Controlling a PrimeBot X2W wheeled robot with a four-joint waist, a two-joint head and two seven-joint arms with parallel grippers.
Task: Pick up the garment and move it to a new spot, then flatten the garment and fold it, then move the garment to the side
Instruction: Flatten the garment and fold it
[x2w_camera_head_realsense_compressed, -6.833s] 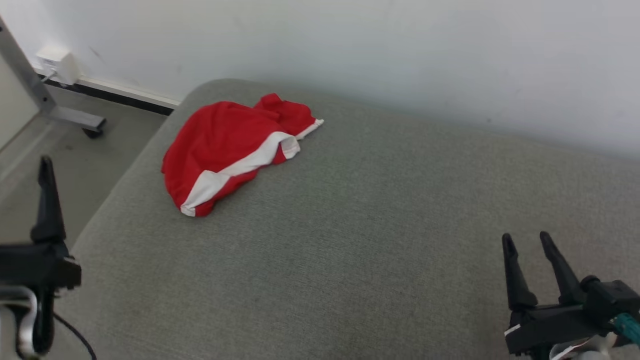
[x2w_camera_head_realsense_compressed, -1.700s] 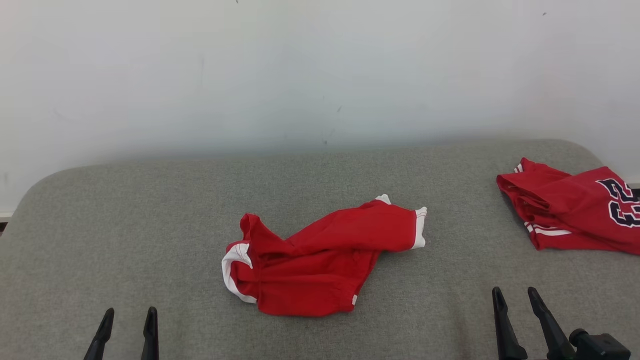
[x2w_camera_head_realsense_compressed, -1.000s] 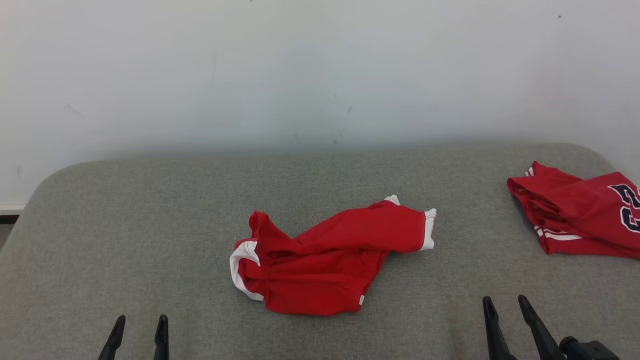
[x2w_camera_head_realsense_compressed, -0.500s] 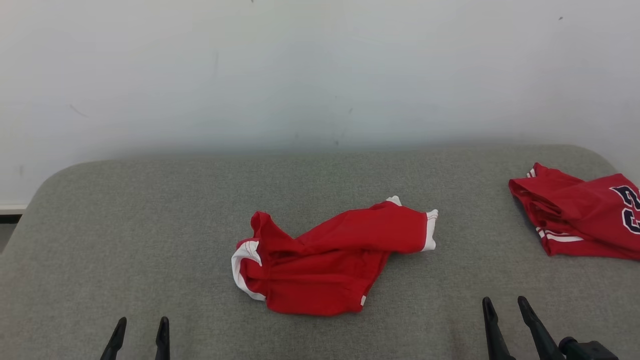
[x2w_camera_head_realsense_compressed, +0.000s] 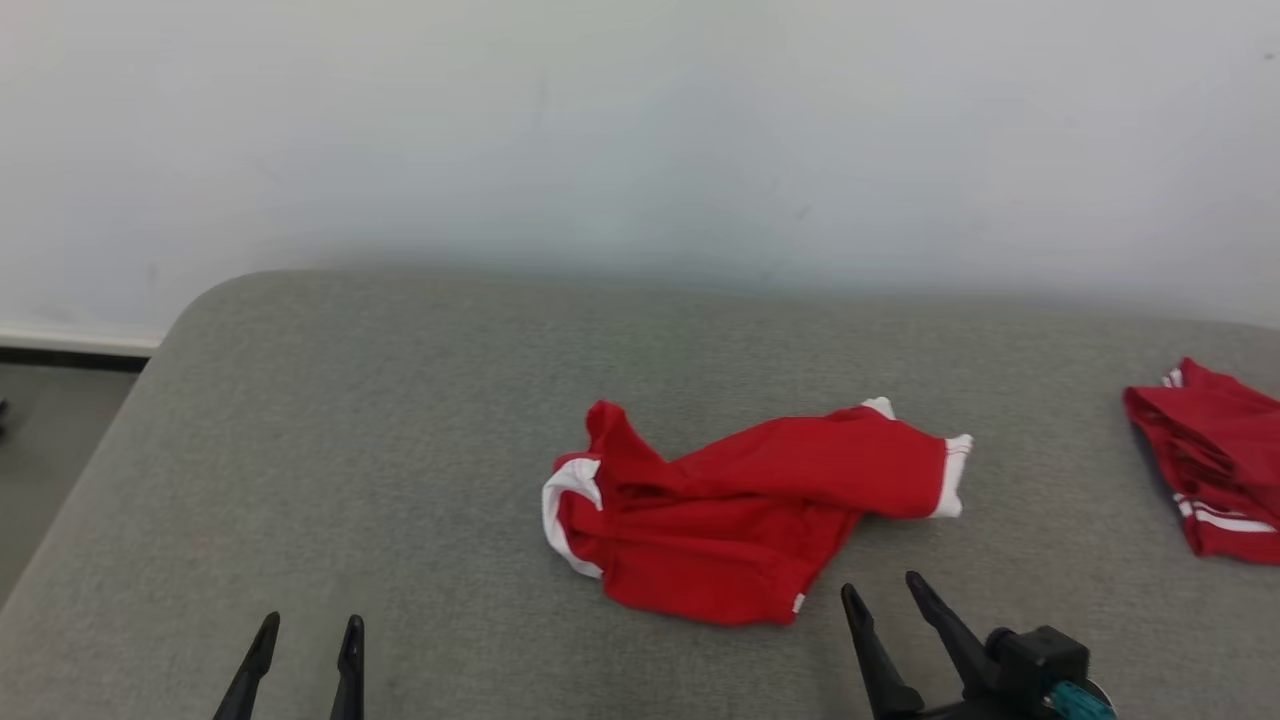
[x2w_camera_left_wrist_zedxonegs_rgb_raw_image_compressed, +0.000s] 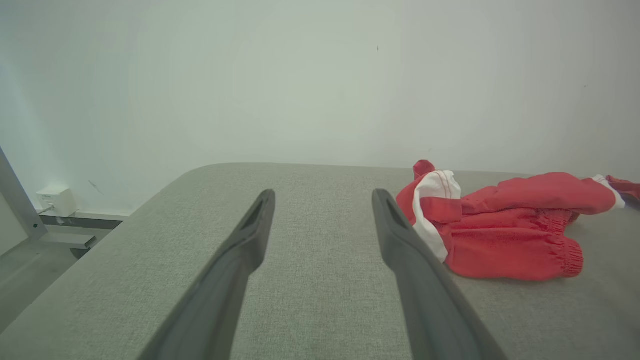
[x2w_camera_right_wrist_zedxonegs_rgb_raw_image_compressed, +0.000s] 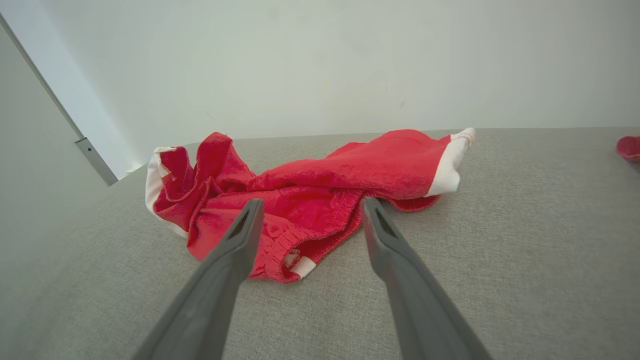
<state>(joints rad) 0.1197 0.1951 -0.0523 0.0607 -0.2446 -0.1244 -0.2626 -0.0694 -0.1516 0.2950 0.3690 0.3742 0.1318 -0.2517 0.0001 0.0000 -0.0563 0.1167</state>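
Note:
The garment (x2w_camera_head_realsense_compressed: 745, 520) is a crumpled pair of red shorts with white trim, lying in the middle of the grey cushioned surface (x2w_camera_head_realsense_compressed: 400, 450). It also appears in the left wrist view (x2w_camera_left_wrist_zedxonegs_rgb_raw_image_compressed: 505, 227) and the right wrist view (x2w_camera_right_wrist_zedxonegs_rgb_raw_image_compressed: 310, 195). My left gripper (x2w_camera_head_realsense_compressed: 308, 630) is open at the lower left, well short of the cloth. My right gripper (x2w_camera_head_realsense_compressed: 885, 590) is open at the lower right, its tips a short way in front of the garment's near hem, touching nothing. In the right wrist view the gripper (x2w_camera_right_wrist_zedxonegs_rgb_raw_image_compressed: 310, 207) points at the elastic waistband.
A second red garment (x2w_camera_head_realsense_compressed: 1215, 480) with white stripes lies folded at the right edge of the surface. A white wall (x2w_camera_head_realsense_compressed: 640, 130) runs behind. The surface's rounded left edge drops to the floor (x2w_camera_head_realsense_compressed: 50, 470). A metal frame (x2w_camera_left_wrist_zedxonegs_rgb_raw_image_compressed: 20, 205) stands at the left.
The head camera has turned left, shifting everything rightward in view. My right gripper now stands closer to the garment's near hem than half a second ago. The garment lies unchanged.

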